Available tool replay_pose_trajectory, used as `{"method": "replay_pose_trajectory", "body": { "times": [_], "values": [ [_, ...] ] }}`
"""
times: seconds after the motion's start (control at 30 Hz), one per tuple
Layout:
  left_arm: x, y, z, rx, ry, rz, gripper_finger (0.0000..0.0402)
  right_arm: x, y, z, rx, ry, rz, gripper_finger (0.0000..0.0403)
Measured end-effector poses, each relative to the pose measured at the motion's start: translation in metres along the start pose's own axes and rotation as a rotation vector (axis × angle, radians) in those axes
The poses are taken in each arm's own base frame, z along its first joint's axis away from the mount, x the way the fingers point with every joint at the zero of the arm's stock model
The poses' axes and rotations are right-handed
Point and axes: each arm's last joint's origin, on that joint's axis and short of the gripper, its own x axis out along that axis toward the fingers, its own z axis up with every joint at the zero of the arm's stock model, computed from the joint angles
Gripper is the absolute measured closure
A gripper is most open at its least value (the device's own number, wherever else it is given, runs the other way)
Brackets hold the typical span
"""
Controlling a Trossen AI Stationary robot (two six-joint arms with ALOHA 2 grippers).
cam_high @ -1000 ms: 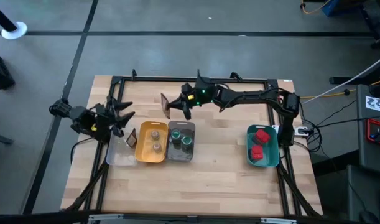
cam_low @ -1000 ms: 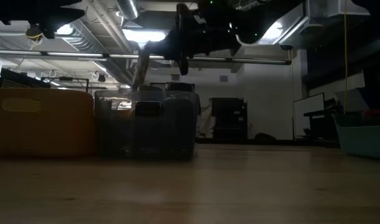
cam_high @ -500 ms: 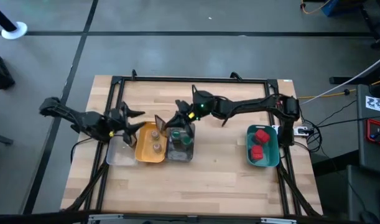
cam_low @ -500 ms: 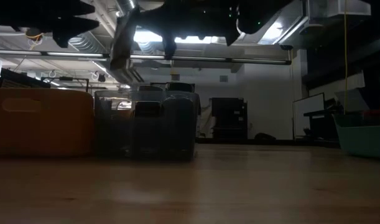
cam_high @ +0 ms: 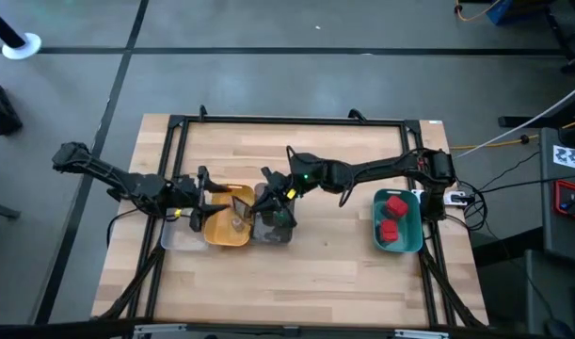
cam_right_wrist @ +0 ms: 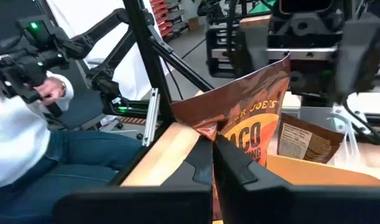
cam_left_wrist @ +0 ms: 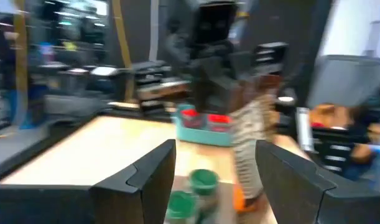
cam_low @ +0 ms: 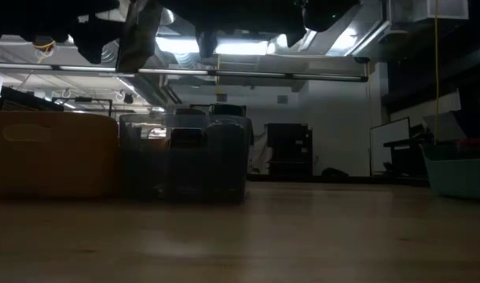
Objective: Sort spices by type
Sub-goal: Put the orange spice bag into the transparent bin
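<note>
My right gripper (cam_high: 265, 195) is shut on a flat brown-orange packet (cam_high: 239, 200), which it holds above the yellow tray (cam_high: 221, 234). My left gripper (cam_high: 208, 194) stands open just left of the packet and faces it; the packet (cam_left_wrist: 252, 140) shows ahead of its fingers, untouched. A second packet (cam_right_wrist: 305, 144) lies in the clear tray (cam_high: 177, 235). A tan-grey jar (cam_high: 236, 222) stands in the yellow tray. Green-lidded jars (cam_left_wrist: 202, 180) stand in the grey tray (cam_high: 276, 233). Two red boxes (cam_high: 392, 215) lie in the teal tray (cam_high: 411, 235). My right gripper pinches the packet's edge (cam_right_wrist: 209, 132) between its two fingers. The fingers come level from the table's right. The packet stands on edge, lifted clear above the trays.
The clear, yellow and grey trays stand side by side near the table's left middle, the teal tray at the right. A black frame (cam_high: 296, 120) runs around the table. A seated person (cam_right_wrist: 22, 124) shows beyond the table's near side.
My right gripper has carried the packet from the far middle toward the table's near edge, now over the yellow tray. My left gripper has gone toward the table's right, toward the packet, and stayed open.
</note>
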Motion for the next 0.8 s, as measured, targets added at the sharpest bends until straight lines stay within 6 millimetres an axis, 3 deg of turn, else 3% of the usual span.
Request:
{"method": "replay_pose_trajectory", "body": {
  "times": [0.63, 0.8],
  "values": [
    [0.023, -0.010, -0.010, -0.059, 0.022, -0.098, 0.0190, 0.004, 0.007, 0.001, -0.036, -0.015, 0.006, 0.0400],
    [0.029, -0.010, -0.012, -0.051, 0.010, -0.085, 0.0223, 0.004, 0.007, 0.001, -0.037, -0.017, 0.006, 0.0400]
  ]
}}
